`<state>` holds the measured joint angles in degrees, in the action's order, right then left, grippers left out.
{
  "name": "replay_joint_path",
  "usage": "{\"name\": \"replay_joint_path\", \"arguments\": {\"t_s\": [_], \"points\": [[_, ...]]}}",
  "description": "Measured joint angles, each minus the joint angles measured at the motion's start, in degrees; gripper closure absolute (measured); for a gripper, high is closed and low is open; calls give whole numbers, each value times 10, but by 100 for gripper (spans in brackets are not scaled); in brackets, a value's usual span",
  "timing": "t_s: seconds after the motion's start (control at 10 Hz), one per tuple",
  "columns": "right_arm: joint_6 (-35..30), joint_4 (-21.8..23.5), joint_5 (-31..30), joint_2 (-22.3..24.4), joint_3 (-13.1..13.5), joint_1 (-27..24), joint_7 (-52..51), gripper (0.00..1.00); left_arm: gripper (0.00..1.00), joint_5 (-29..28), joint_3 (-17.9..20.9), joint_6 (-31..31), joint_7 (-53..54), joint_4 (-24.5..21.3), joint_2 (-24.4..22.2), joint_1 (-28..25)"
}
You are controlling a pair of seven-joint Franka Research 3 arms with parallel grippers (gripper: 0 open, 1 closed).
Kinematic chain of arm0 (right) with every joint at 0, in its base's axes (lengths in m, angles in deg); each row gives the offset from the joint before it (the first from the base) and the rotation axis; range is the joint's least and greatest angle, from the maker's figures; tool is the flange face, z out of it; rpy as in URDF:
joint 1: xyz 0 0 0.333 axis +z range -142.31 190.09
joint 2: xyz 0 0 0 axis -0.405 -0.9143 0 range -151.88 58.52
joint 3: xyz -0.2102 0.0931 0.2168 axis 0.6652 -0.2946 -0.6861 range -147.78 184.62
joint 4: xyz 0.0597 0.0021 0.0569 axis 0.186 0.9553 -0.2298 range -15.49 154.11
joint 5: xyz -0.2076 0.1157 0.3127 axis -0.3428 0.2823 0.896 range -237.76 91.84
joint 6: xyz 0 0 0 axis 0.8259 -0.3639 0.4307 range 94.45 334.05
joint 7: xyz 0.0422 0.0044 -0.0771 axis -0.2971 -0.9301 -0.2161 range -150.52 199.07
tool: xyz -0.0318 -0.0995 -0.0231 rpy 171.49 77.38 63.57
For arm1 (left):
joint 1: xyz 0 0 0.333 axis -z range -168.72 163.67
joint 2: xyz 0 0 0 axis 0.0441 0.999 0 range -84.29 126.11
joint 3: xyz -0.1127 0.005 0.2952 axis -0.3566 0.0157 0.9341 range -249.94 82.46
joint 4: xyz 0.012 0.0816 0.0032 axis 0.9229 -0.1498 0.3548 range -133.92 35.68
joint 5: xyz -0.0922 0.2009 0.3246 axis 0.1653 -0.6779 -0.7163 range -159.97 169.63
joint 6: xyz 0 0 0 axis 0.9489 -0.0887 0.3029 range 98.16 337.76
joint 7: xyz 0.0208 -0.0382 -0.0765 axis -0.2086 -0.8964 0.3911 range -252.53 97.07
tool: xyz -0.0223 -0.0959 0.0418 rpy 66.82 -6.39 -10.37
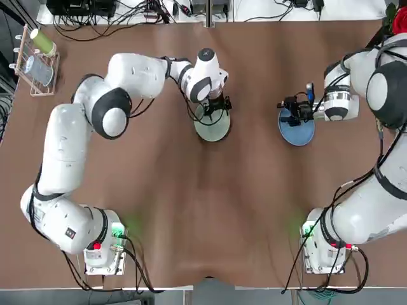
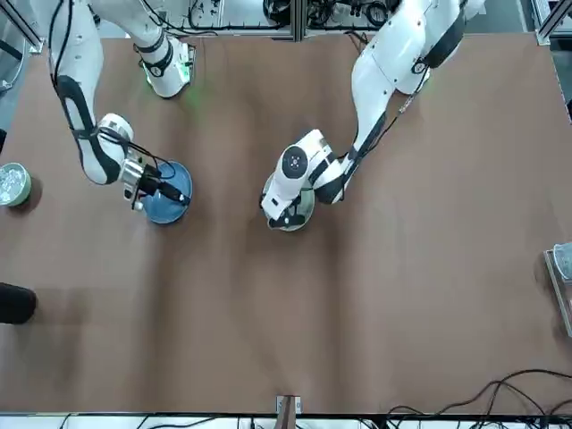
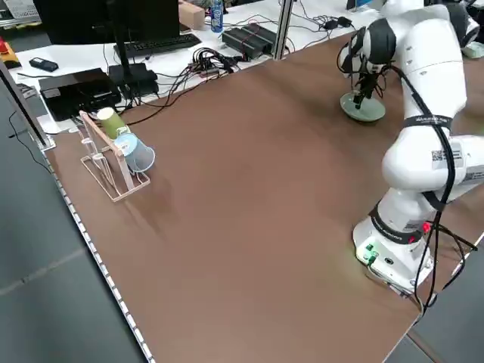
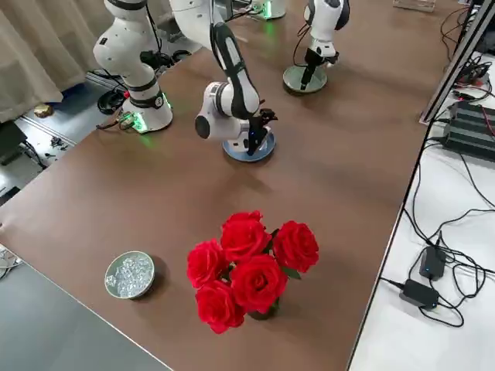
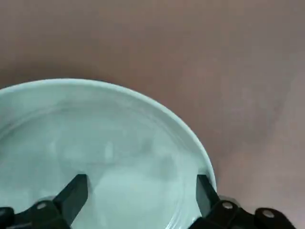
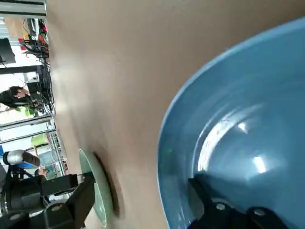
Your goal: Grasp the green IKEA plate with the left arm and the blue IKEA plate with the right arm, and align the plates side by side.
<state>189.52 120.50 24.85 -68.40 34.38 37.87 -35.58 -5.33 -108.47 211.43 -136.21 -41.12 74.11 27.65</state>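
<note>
Far left in the top view there's a wire rack (image 1: 38, 63) with a green cup (image 1: 43, 42) and a pale blue cup (image 1: 39, 70). Next, the left arm bends up and reaches inward, wrist hanging down, with the left gripper (image 5: 140, 200) right over the green plate (image 1: 213, 131). Its fingers are spread, one above the plate's inside, the other by the rim.

Plate's inner face is up. It's round, so no long axis, and I can't read any writing on it. There's a label on that arm (image 3: 439, 83), too small to read.

Then a gap, then the blue plate (image 1: 297, 133), also round, inner face toward the wrist camera. The right arm bows outward and comes back in, so the right gripper (image 6: 140, 202) is tilted over that plate, fingers apart, one overlapping its inside. Red roses (image 1: 399, 22) sit far right.
</note>
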Motion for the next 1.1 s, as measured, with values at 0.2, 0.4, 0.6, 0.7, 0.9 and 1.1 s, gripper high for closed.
{"name": "replay_joint_path", "arguments": {"t_s": [0.2, 0.4, 0.6, 0.7, 0.9, 1.1], "points": [[-2, -6, 47, -8, 0, 16, 0, 11, 0, 0, 12, 3, 0, 23, 13, 32], [-2, -17, 95, -18, 0, 49, 0, 11, 0, 0, 27, 47, -1, 36, 27, 68], [-2, -27, 122, -26, -2, 68, 0, 11, 0, 0, 28, 103, -1, 54, 46, 81], [-2, -30, 141, -28, -13, 70, 0, 11, 0, 0, 28, 116, -1, 65, 50, 81], [-1, -38, 188, -36, -45, 74, 0, 11, 0, 0, 45, 143, 4, 93, 58, 90], [0, -53, 216, -47, -66, 76, 0, 11, 0, 0, 75, 173, 4, 106, 66, 115]]}}
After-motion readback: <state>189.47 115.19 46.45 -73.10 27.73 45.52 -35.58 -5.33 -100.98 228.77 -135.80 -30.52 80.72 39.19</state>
